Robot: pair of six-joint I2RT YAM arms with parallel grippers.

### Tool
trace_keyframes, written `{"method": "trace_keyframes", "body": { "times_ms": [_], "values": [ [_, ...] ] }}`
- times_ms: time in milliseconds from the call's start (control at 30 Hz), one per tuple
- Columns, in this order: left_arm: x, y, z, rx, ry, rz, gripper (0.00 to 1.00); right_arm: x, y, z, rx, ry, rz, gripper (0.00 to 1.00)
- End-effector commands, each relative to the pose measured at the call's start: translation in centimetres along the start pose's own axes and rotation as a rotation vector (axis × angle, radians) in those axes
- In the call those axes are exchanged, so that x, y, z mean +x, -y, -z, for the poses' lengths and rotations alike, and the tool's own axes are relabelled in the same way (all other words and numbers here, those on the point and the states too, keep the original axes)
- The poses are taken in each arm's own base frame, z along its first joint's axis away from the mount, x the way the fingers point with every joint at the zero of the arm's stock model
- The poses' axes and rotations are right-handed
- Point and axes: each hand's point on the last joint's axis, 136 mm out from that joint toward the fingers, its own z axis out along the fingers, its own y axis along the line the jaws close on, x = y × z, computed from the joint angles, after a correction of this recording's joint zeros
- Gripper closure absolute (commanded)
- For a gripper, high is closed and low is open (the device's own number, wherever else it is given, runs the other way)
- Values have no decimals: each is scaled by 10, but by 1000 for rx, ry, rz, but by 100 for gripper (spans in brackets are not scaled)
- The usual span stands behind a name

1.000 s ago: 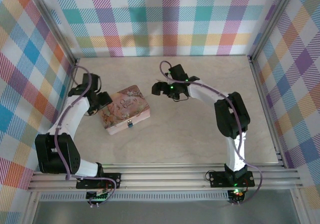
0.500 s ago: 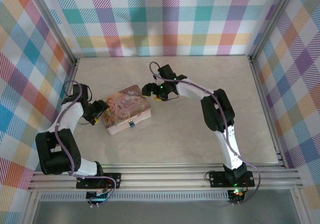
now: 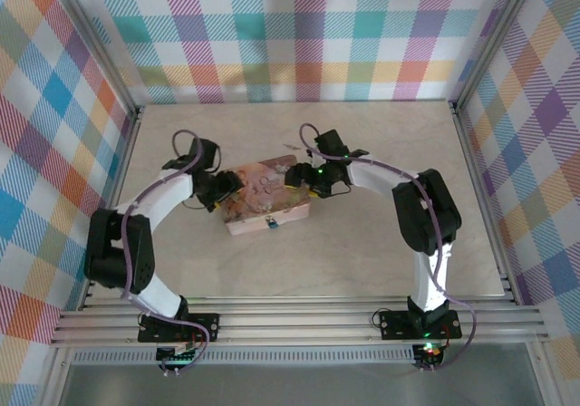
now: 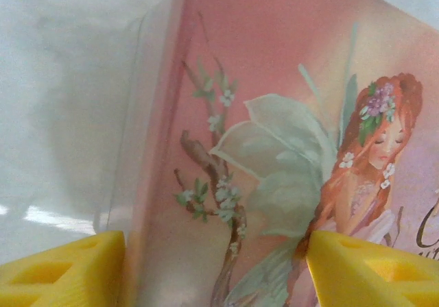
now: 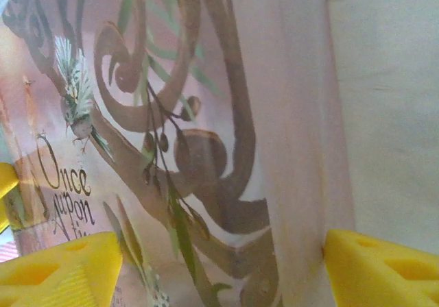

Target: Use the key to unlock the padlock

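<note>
Padlock [image 3: 271, 224], tiny and teal, hung at the middle of the pink tin's [image 3: 265, 191] near long wall, facing the arms' bases. The tin lay flat on the tabletop [image 3: 362, 261] between the two arms, slightly askew.

At the left end, the left arm [image 3: 163, 193] curled in low. In its wrist view the left fingers [image 4: 62, 269] stood apart, one just beside the tin's end wall and the other [image 4: 374, 273] over the fairy picture on the lid [image 4: 274, 115]. That straddle looked like a brace on the end of the tin, not a pinch across it. Whether the pads pressed the metal, I could not tell.

At the right end, the right arm [image 3: 372, 172] mirrored that pose. The right fingers [image 5: 62, 269] were also spread, one over the lid's [image 5: 171, 115] scrollwork and the other [image 5: 381, 269] outside the wall above bare tabletop.

With an arm at each end, the likely aim was to square and steady the tin so the padlock would not swing or slide. The lock itself was untouched, its shackle too small to read as shut or open.
</note>
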Motion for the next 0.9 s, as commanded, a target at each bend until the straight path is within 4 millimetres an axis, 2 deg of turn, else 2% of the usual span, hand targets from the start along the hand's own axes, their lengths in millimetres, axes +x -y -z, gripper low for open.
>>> {"method": "trace_keyframes", "body": {
  "times_ms": [0, 100, 267, 367, 433, 600, 867],
  "values": [
    [24, 42, -27, 40, -83, -46, 31, 20, 22, 14, 55, -30, -29, 24],
    [36, 78, -42, 61, -108, -103, 32, 19, 46, 37, 110, 6, -66, 23],
    [61, 132, -69, 92, -161, -181, 32, 7, 87, 72, 156, 69, -166, 24],
    [70, 162, -80, 118, -182, -228, 32, 1, 98, 88, 179, 81, -185, 24],
    [70, 173, -83, 110, -181, -269, 32, -3, 102, 97, 197, 96, -186, 23],
    [45, 180, -70, 45, -105, -378, 31, -8, 101, 111, 222, 128, -181, 18],
    [-17, 175, -24, -39, 47, -469, 28, -20, 96, 143, 287, 222, -154, 14]
  ]
}}
